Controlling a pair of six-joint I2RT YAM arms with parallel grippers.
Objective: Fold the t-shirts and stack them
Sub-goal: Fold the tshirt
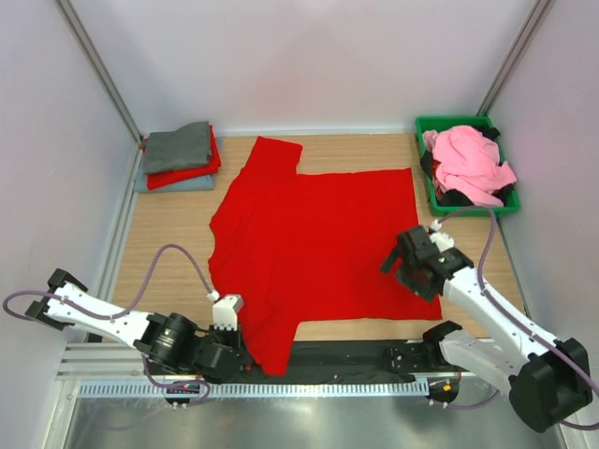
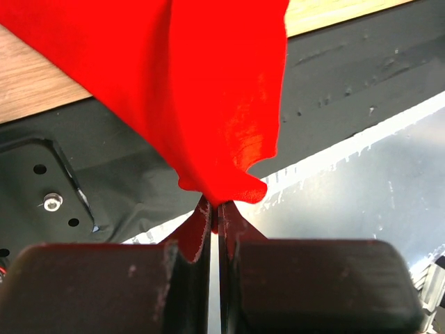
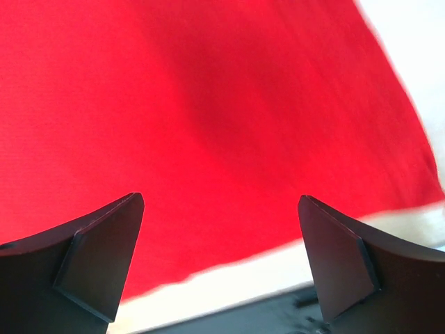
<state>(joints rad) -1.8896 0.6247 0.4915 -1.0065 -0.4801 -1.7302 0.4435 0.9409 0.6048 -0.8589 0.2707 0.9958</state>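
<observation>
One red shirt (image 1: 318,243) in the middle, three folded shirts (image 1: 178,159) stacked far left, one green bin (image 1: 449,121) far right, two arms (image 1: 94,316) near.

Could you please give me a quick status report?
Left gripper shut on near sleeve of large bright red cloth t-shirt. Right gripper open over its hem. Nothing in the way.

Lab robot cell: white walls (image 1: 309,56), aluminium frame posts (image 1: 98,67).

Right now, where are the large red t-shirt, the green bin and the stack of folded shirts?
large red t-shirt (image 1: 318,243), top external view, middle of its body.
green bin (image 1: 454,121), top external view, far rim.
stack of folded shirts (image 1: 178,147), top external view, grey shirt on top.
</observation>
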